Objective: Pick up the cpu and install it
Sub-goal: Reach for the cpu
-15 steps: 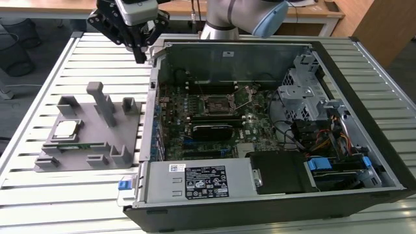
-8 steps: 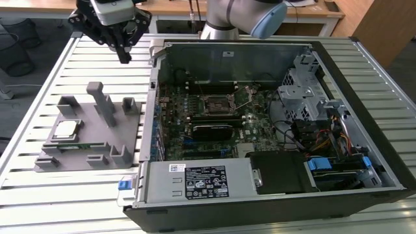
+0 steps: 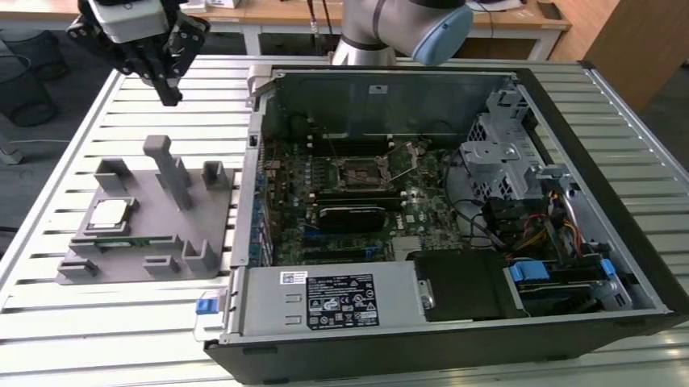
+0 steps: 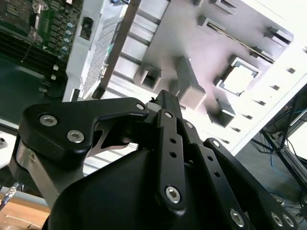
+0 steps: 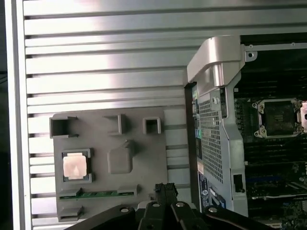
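Barely begun, nothing lifted yet: at the left of the exterior view, cpu [image 3: 110, 213] lying flat in its recess on the grey holder [image 3: 113, 262], well below and slightly left of the gripper [image 3: 169, 98] hanging upper left, clenched on nothing, and, toward the centre, motherboard socket [image 3: 361, 171] unfilled.

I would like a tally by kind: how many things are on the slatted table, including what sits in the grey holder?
cpu: 1
green memory stick: 1
grey holder: 1
open computer case: 1
Total: 4
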Robot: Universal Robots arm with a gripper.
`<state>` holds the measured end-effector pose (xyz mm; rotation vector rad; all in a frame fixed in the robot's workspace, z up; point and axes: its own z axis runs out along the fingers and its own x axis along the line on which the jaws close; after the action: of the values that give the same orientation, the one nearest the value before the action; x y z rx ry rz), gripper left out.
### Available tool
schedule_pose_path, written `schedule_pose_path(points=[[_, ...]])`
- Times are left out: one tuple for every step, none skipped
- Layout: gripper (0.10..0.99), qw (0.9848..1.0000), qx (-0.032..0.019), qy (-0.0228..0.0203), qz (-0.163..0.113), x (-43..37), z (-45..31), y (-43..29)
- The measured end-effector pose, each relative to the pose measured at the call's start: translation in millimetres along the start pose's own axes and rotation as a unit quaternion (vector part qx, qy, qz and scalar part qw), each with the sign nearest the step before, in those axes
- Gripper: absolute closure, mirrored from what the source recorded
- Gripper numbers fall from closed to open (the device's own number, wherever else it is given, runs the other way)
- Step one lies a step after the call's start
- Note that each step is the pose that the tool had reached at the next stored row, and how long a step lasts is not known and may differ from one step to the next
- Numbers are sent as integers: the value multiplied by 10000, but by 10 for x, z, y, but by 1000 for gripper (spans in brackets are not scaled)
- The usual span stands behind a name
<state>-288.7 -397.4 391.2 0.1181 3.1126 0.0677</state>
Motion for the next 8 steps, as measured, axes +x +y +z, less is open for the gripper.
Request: schedule_pose_path(points=[[980,10000,0,0,0,88,1,-7],[980,10000,0,0,-1,131,1,-10],[980,10000,0,0,-1,178,0,-14],[980,10000,0,0,0,217,0,-17],[980,10000,0,0,0,254,0,-20],[980,10000,0,0,0,288,0,-22],[980,10000,-1,0,0,322,0,-25],[980,10000,-1,0,0,355,0,-27]])
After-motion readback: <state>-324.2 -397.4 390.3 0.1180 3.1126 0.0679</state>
